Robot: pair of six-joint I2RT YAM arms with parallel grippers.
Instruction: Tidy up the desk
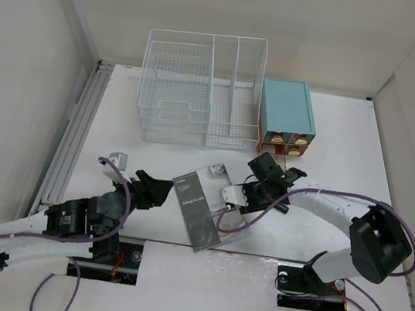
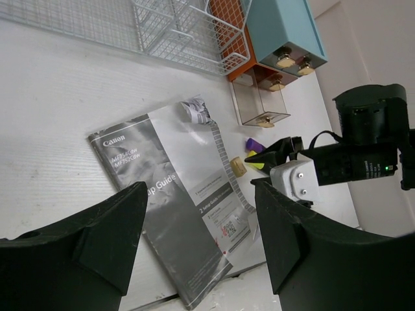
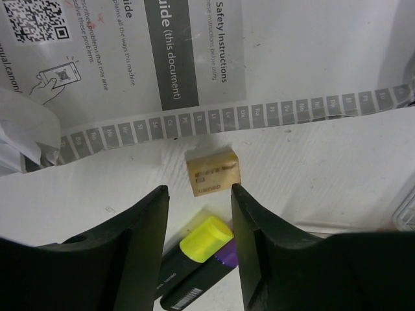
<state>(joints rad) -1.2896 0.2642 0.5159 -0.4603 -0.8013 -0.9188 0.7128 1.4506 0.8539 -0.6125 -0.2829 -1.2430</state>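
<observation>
1. Okay, the flat matte white desk (image 1: 349, 145) spans the view, with rectangular cutouts on its near edge.
2. Right gripper (image 3: 198, 189) is spread, its black fingers either side of a yellow-capped highlighter (image 3: 206, 238), beside a tan block eraser (image 3: 213, 172).
3. Left gripper (image 2: 200, 188) is spread, holding nothing, left of the glossy grey Canon setup guide (image 2: 168, 214) near the near edge.
4. White wire-mesh rack (image 1: 201, 92) and boxy teal drawer unit (image 1: 286, 109) sit at the far edge.

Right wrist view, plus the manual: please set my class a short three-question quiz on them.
1. True or false: the right gripper is shut on the eraser.
2. The cap of the highlighter nearest that gripper is: A yellow, B red, C blue.
3. Fill in: the manual bears the brand name ____.
Key: 1 false, it is open; 2 A; 3 Canon.
</observation>
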